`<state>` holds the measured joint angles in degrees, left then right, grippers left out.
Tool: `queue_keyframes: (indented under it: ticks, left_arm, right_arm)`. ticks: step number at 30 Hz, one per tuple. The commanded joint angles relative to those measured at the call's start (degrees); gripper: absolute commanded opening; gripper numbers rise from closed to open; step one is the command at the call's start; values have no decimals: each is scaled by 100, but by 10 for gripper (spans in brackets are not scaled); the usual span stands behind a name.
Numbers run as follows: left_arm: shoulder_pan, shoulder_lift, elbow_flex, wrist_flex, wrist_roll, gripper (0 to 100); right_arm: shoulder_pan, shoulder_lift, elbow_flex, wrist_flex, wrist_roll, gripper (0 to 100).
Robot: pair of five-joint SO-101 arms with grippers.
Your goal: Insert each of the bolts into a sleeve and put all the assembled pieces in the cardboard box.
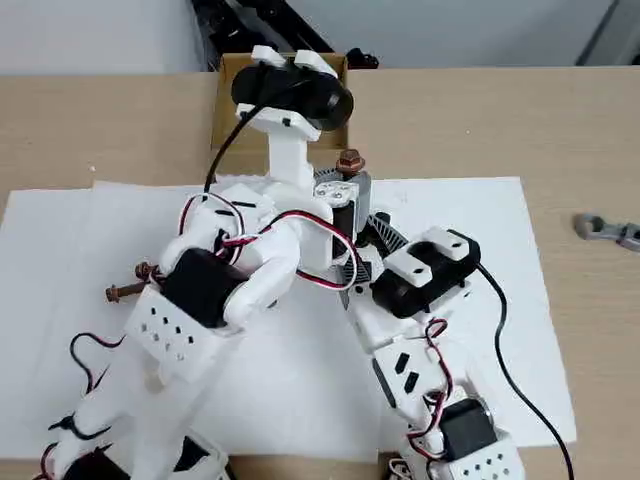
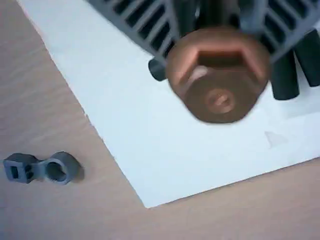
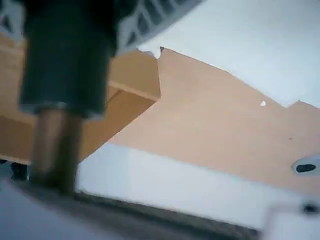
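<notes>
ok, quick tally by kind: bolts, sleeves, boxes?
Copper hex bolts: 3
Black plastic sleeves: 4
Brown cardboard box: 1
Total: 8

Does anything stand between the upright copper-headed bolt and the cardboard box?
In the high view an arm's black wrist camera covers much of the brown cardboard box, beside the copper-headed bolt. Nothing else visible lies between them.

No lettering, number, label or sign can be read here: the cardboard box (image 1: 224,100), the white paper sheet (image 1: 60,300), the worktop (image 1: 100,120) and the copper-coloured bolt head (image 2: 217,75) all show plain, unmarked surfaces.
</notes>
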<state>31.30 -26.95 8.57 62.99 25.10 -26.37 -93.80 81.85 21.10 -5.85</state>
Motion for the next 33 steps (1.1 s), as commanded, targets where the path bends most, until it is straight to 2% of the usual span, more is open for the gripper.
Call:
queue_keyframes:
  ticks: [1, 5, 14, 17, 23, 25, 33]
  left_arm:
    - [-105, -141, -171, 97, 53, 70]
    - [0, -141, -567, 554, 149, 218]
    - [-35, -149, -787, 1152, 123, 250]
    - [-431, -141, -1244, 1371, -193, 233]
    - [-1530, -141, -1604, 1398, -1187, 15]
    - [-1741, -141, -1587, 1486, -1468, 8]
    - [-2365, -132, -1525, 1916, -1512, 6]
  right_arm:
    - [4, -101, -149, -127, -44, 5]
    - [4, -57, -352, -101, -35, 4]
    - [13, -31, -492, -101, -35, 4]
    - [145, 356, -879, -101, -53, 4]
    - [541, 2360, -2620, -127, -62, 4]
    - [576, 3099, -3200, -154, -62, 4]
    - [655, 5895, -5178, -558, -308, 4]
